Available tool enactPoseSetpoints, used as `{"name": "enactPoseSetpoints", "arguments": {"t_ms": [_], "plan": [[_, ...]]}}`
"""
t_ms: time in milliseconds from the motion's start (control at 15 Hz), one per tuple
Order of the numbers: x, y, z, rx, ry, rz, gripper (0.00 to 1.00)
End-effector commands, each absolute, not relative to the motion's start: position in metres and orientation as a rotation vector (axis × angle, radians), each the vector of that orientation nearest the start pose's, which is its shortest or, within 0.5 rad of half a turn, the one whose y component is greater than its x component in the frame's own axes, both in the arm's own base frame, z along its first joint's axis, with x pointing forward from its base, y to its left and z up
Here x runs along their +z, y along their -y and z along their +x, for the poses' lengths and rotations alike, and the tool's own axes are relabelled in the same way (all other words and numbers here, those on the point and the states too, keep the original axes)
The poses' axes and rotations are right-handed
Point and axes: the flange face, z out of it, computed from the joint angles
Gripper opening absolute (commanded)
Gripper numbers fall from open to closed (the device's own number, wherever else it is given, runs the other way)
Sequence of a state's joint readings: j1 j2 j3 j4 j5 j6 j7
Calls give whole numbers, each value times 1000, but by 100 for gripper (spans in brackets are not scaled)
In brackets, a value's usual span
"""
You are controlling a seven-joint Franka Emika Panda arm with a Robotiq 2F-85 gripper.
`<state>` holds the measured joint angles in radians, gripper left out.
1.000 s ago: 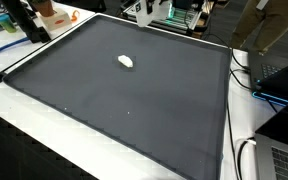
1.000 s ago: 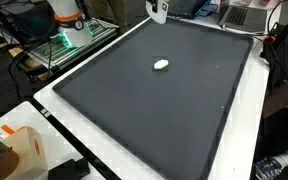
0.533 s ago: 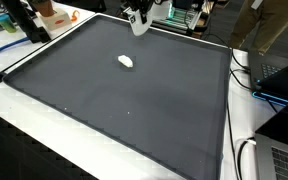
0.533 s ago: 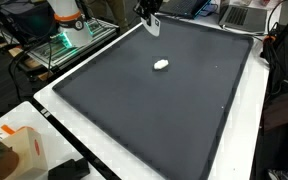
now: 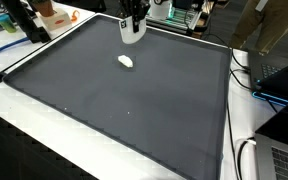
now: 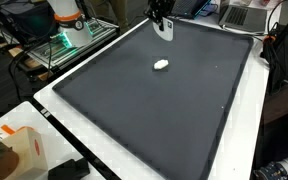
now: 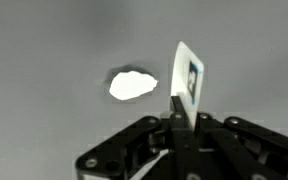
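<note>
Hand (image 7: pixel 177 118) pinches shut on the lower edge of a thin white card (image 7: pixel 188 75), which stands upright between the fingertips at the centre right of the wrist view. In both exterior views the hand hangs near the top edge of the frame, above the far part of the dark mat (image 5: pixel 134 110). As far as I can judge, the card is lifted and clear of the mat, with nothing set down yet. It looks stiff, flat and rounded at one end, with a small dark printed patch on its face. A small white lump (image 7: pixel 132 85), irregular and soft-edged, lies on the mat left of the card, apart from it. The mat is matte charcoal, smooth and hemmed, spread over a white bench (image 5: pixel 24 110).
</note>
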<state>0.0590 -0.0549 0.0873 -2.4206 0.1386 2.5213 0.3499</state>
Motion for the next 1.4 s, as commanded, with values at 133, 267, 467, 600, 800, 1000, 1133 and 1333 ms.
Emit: {"name": "enactPoseSetpoints", "arguments": {"t_ms": [133,267,467,600,800,1000,1133,1333], "plan": [[334,-79,495,-243,-539,-3000,4],[325,-79,498,-254,-563,-3016,1],[307,-76,502,-265,-559,-3046,1],[293,-72,506,-245,-558,-3075,1],[279,-67,511,-236,-544,-3103,1],[269,-68,514,-215,-527,-3107,1],[265,-72,515,-207,-510,-3102,1],[262,-77,517,-198,-484,-3112,1]]}}
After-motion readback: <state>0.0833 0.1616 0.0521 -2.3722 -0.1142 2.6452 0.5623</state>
